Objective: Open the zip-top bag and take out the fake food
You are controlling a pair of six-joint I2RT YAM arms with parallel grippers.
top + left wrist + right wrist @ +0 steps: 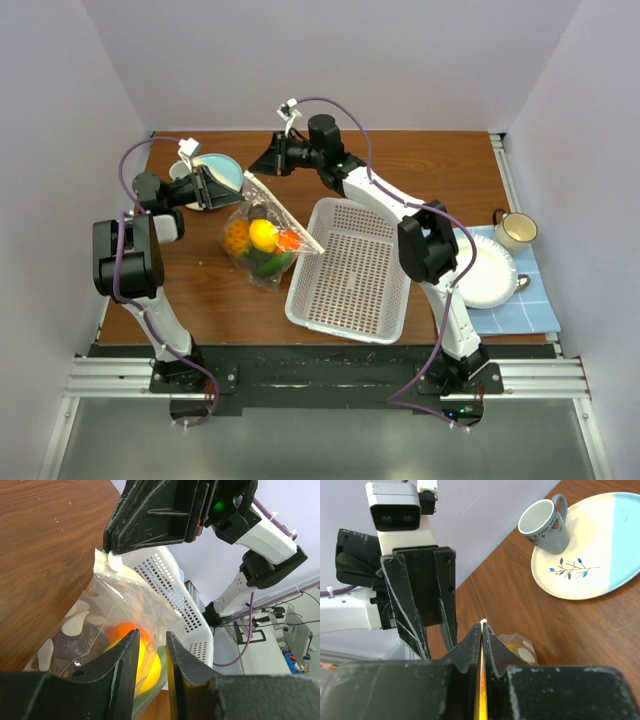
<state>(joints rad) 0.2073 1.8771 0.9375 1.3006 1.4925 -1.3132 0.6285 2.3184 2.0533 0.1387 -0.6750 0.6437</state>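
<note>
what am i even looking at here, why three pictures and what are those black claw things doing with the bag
These are two robot arms bolted to a wooden table. One picture looks down from above; the other two come from cameras on each arm's wrist, so each shows its own jaws up close. On the table lie a white basket, a plate with a mug, and further plates and a cup on a blue cloth. The zip-top bag holds the fake food: an orange, a lemon and a green piece. The right gripper is shut on the bag's top edge. The left gripper is close to the bag, with nothing between its slightly parted jaws.
</note>
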